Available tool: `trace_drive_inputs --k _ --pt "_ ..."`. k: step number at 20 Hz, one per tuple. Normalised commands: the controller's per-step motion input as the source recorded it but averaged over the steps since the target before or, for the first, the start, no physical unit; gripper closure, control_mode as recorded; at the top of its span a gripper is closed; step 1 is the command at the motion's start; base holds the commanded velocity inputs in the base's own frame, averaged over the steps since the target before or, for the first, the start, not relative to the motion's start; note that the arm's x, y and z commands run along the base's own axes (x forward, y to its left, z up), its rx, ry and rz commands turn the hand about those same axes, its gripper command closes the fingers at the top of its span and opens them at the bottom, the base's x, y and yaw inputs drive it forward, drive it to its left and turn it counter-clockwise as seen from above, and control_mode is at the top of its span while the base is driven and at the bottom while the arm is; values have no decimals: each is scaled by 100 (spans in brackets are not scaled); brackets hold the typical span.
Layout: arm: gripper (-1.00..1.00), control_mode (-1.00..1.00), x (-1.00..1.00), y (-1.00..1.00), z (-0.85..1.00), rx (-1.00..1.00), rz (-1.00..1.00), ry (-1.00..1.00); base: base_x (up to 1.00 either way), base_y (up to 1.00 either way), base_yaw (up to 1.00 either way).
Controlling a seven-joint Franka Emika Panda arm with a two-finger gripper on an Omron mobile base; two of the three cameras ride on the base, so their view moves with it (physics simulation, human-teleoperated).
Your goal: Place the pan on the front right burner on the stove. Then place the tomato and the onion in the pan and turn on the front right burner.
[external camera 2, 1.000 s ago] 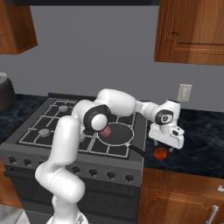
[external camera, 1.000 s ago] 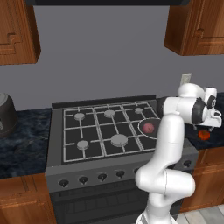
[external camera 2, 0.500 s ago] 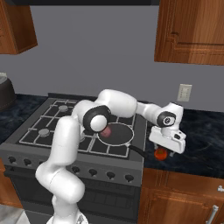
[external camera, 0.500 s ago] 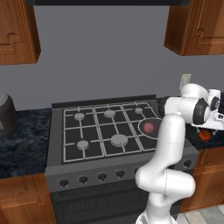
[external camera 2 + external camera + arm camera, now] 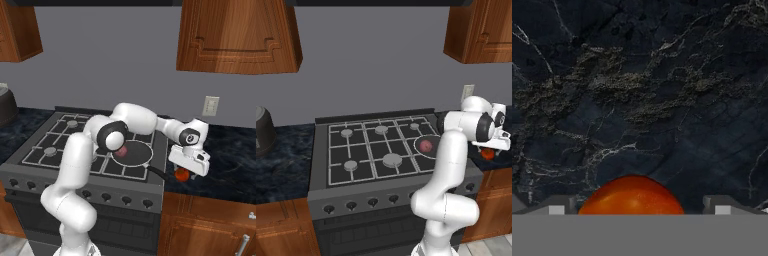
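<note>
You've got the pan (image 5: 132,151) parked on the front right burner with the onion (image 5: 426,145) already in it; your claw (image 5: 186,169) hangs wide open straddling the tomato (image 5: 631,195) on the counter (image 5: 637,90), lined up to grab.

The pan (image 5: 132,152), round, shallow and dark, sits flat on the front right burner of the stove (image 5: 371,150), its slim handle pointing toward the near right over the stove's edge. The onion (image 5: 426,145), a dull pinkish ball, rests inside the pan. The tomato (image 5: 631,195), glossy red-orange, lies on the dark marbled counter just right of the stove, well apart from the pan's bowl.
</note>
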Motion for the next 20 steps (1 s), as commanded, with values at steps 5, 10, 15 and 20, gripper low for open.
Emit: trace_drive_inputs --k 5,10,15,20 --pt "-100 -100 -8 10 -6 1 0 0 0 0 0" --pt "-100 -100 -4 10 -4 2 0 0 0 0 0" --pt "-100 -100 -17 21 -1 3 -4 3 0 0 0" --pt "100 -100 -9 29 -3 1 -6 4 0 0 0"
